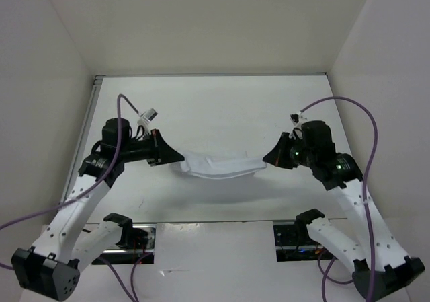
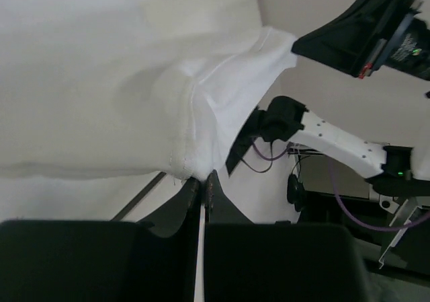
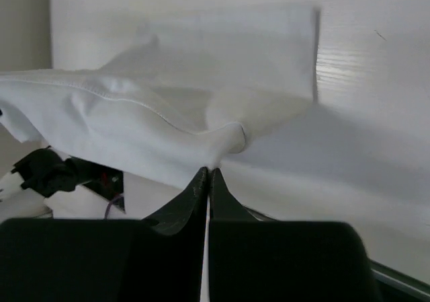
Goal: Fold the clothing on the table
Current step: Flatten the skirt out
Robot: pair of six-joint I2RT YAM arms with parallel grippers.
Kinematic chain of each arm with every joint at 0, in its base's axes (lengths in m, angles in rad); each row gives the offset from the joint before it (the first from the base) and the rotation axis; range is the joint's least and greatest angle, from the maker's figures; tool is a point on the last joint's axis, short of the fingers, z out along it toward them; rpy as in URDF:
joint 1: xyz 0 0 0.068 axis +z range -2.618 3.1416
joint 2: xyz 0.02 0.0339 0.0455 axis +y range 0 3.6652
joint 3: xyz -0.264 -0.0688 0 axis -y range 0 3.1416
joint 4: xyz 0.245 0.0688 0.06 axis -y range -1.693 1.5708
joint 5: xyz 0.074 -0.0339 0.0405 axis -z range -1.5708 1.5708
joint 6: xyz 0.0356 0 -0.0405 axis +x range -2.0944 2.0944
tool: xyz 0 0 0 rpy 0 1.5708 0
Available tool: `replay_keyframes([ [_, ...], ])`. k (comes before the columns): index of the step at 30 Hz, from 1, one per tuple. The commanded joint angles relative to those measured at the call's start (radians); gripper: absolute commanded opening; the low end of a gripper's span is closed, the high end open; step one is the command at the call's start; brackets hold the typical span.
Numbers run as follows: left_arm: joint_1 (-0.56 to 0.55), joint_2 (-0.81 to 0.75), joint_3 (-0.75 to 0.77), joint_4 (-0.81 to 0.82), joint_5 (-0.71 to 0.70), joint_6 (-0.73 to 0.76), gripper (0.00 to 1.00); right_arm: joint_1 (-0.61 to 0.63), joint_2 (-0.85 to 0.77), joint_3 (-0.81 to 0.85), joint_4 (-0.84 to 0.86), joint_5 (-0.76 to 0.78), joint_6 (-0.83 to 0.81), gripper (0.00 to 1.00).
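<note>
The clothing (image 1: 218, 165), a small white wrinkled piece of fabric, hangs stretched between my two grippers above the middle of the table (image 1: 215, 107). My left gripper (image 1: 179, 159) is shut on its left end, and my right gripper (image 1: 265, 159) is shut on its right end. In the left wrist view the clothing (image 2: 222, 93) runs from my left gripper (image 2: 201, 178) up toward the other arm's black fingers (image 2: 336, 40). Seen from the right wrist, the clothing (image 3: 134, 120) bunches into a pinched corner at my right gripper (image 3: 207, 172), and its lower part sags.
White upright walls stand on the left, right and far sides of the table. The table's thin metal rim (image 1: 91, 124) runs along its left edge. Purple cables (image 1: 366, 124) loop off both arms. Two black arm bases (image 1: 124, 231) sit at the near edge.
</note>
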Motion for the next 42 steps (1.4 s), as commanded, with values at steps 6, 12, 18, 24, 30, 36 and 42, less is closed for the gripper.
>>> replay_keyframes([
  [6,-0.002,-0.137,0.113,0.037,0.063,-0.093,0.02,0.012,-0.112,0.119,-0.038,-0.145,0.072,0.0],
  [12,-0.002,-0.117,0.099,0.066,0.075,-0.093,0.02,0.012,-0.097,0.12,0.017,-0.196,0.062,0.0],
  [18,0.031,0.175,0.133,0.132,0.041,-0.016,0.02,0.012,0.13,0.167,0.155,-0.046,-0.005,0.0],
  [24,0.074,0.611,0.615,0.058,0.0,0.134,0.03,-0.02,0.542,0.657,0.142,0.221,-0.123,0.0],
  [30,0.118,0.736,1.016,-0.032,0.014,0.162,0.09,-0.02,0.619,0.978,0.142,0.321,-0.168,0.0],
  [36,0.118,0.659,0.773,0.101,0.014,0.127,0.12,-0.02,0.551,0.737,0.18,0.228,-0.151,0.0],
  [42,0.048,0.614,0.234,0.268,-0.008,0.044,0.12,-0.008,0.439,0.188,0.235,0.028,-0.041,0.0],
])
